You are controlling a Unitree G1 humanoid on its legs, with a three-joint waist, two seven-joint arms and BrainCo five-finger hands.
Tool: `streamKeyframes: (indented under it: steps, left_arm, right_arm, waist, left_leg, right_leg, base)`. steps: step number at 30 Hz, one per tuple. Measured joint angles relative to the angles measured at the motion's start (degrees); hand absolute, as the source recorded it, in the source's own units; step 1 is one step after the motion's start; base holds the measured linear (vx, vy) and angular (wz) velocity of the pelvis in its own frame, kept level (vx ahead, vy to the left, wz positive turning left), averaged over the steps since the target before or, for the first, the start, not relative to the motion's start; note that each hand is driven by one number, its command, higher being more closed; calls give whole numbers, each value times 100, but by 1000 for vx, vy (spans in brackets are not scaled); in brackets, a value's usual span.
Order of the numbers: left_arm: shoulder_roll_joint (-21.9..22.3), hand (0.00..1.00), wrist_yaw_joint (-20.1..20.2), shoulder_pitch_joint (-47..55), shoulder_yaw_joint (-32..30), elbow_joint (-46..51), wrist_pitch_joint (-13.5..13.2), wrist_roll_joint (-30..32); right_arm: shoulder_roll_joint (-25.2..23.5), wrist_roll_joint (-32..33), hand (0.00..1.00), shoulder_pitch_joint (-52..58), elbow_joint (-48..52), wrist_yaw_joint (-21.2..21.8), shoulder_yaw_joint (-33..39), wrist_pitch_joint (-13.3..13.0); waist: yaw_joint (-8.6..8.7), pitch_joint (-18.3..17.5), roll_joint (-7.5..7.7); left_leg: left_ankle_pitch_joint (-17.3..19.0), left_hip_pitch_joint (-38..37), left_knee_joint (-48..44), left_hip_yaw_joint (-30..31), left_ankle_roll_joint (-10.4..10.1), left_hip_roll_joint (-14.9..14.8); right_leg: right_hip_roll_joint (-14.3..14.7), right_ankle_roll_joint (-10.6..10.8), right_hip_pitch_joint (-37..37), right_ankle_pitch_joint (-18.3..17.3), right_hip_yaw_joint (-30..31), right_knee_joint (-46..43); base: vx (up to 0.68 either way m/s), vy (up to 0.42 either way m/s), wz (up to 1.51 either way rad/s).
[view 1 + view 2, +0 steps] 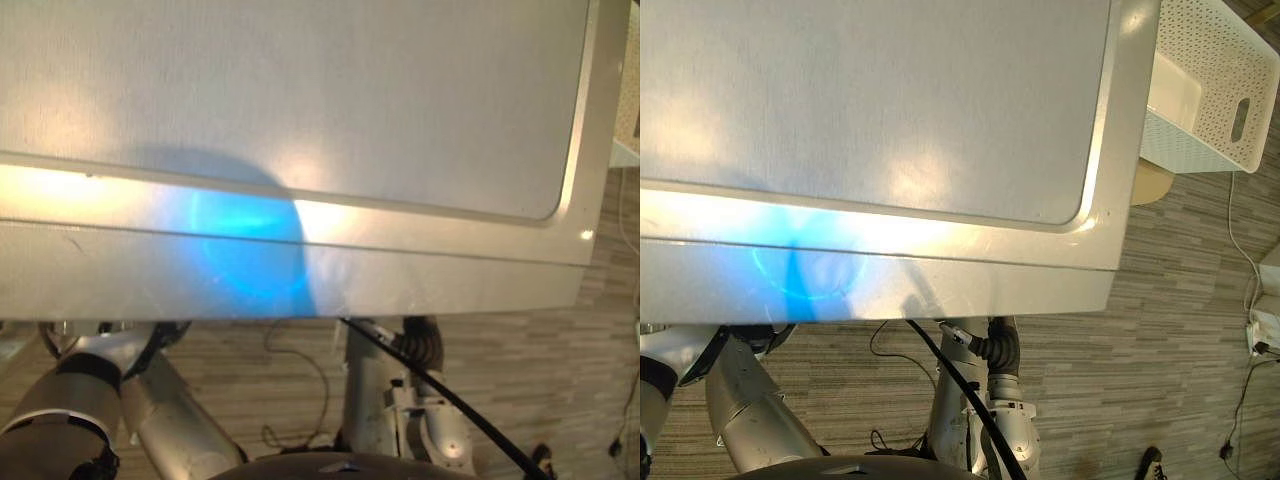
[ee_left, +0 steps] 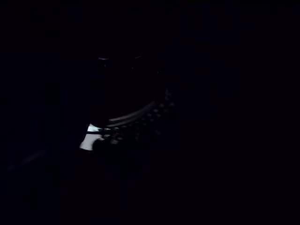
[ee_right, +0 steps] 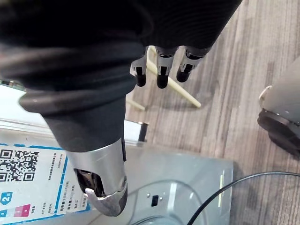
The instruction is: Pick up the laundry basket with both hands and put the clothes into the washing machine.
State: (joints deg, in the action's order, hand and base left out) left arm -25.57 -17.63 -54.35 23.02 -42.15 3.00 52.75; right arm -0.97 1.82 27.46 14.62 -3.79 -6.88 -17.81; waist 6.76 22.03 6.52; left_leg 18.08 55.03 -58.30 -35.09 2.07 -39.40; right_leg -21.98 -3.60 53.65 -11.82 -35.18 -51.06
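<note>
Two hands on this robot. What is the left one doing?

I can't tell. Its silver-grey left arm (image 1: 65,395) goes in under the front edge of the big silver-grey metal washing machine (image 1: 300,120), and the left wrist view is nearly all dark. So I can't say if those fingers are open or holding something.

Is the hand inside the machine?

Maybe. That's only my guess, because it's so dark there.

And the right hand?

The right hand (image 3: 161,70) hangs down in front of the machine, over the grey-brown wooden floor (image 1: 1180,330). Its fingers are straight and loose. It holds nothing.

Where's the basket?

The white plastic laundry basket with little holes (image 1: 1210,80) is way over on the right, just past the machine's right side. The right hand is well apart from it.

Are the clothes in the wash?

I can't be sure. The bit of the basket's inside I can see looks bare, so the clothes may be in already. If so, most of the job is done. If some are left in the basket, the robot has to go and pick it up with both hands.
</note>
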Motion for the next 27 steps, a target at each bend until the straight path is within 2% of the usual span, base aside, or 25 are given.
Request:
streamKeyframes:
  steps: [2, 3, 5, 6, 10, 12, 14, 18, 22, 24, 27]
  left_arm:
    - [45, 0, -4, 84, -471, -8, 87, -89]
    - [131, 0, 8, 191, -999, -7, 143, -376]
    - [320, 0, 20, 361, -1862, -14, 250, -1167]
    - [416, 0, 23, 469, -2307, -14, 265, -1751]
    - [603, 0, -72, 1026, -3114, 16, 189, -3267]
    - [738, 0, -195, 1406, -3200, 247, 63, -3657]
    - [1030, 0, -295, 2127, -3183, 879, -128, -4001]
    - [1386, 0, -241, 3393, -3178, 1782, -447, -4444]
    - [1568, 0, -18, 4588, -3086, 2558, -656, -4716]
    - [1616, 0, 186, 5178, -2868, 2846, -748, -4937]
    - [1657, 0, 457, 5609, -2611, 2969, -898, -5157]
  right_arm:
    - [-2, 0, 0, 0, 2, -1, 3, 5]
    - [-8, -2, 0, 0, 14, 0, 3, 50]
    - [-9, -3, 0, 0, 28, 4, 2, 118]
    - [-10, -2, 0, 0, 38, 15, 2, 199]
    - [-18, 4, 0, -1, 38, 117, -100, 372]
    - [-39, 3, 0, -11, 38, 128, -115, 429]
    - [-38, 3, 0, -96, 40, 124, -88, 444]
    - [-34, 4, 0, -138, -5, 121, -64, 460]
    - [53, 4, 0, -366, -451, 115, 160, 530]
    - [200, 3, 0, -578, -1018, 117, 240, 571]
    - [270, -3, 0, -709, -1654, 118, 279, 589]
  waist:
    - [0, 10, -3]
    - [-16, 13, -3]
    - [-37, 15, -5]
    - [-58, 22, -6]
    - [-83, 50, -14]
    - [-139, 105, -42]
    - [-195, 121, -67]
    - [-292, 130, -87]
    - [-437, 78, -177]
    - [-587, -91, -252]
    - [-666, -320, -316]
  left_leg:
    - [4, 17, -37, 59, -25, -16]
    - [27, 31, -54, 112, -80, -39]
    - [45, 87, -42, 201, -132, -40]
    - [38, 100, -38, 206, -138, -42]
    - [-18, 101, -62, 249, -113, -42]
    - [-23, 99, -81, 322, -115, -44]
    - [-23, 66, -79, 404, -114, -31]
    - [-41, -225, 66, 427, -153, 54]
    - [-231, -573, 472, 530, -250, 260]
    - [-327, -822, 675, 539, -300, 343]
    - [-421, -1232, 955, 528, -363, 505]
  right_leg:
    - [0, 20, -28, -82, -1, -14]
    - [11, 29, -48, -128, -9, -45]
    - [28, 41, -77, -201, -48, -49]
    - [29, 39, -77, -206, -55, -57]
    - [18, 31, -114, -199, -70, -94]
    - [15, 28, -200, -205, -123, -101]
    - [14, 23, -344, -215, -180, -100]
    - [25, 107, -689, -286, -219, 8]
    - [50, 142, -1265, -297, -494, 308]
    - [94, 160, -1583, -287, -614, 473]
    - [91, 179, -2017, -278, -709, 657]
  base:
    - [-73, -140, 8]
    - [-111, -185, 8]
    - [-102, -182, 10]
    - [-51, -114, 8]
    - [-21, -117, 4]
    - [28, -99, 8]
    - [41, -80, 14]
    - [26, -93, 18]
    - [21, -124, 34]
    - [38, -102, 25]
    - [45, -77, 30]
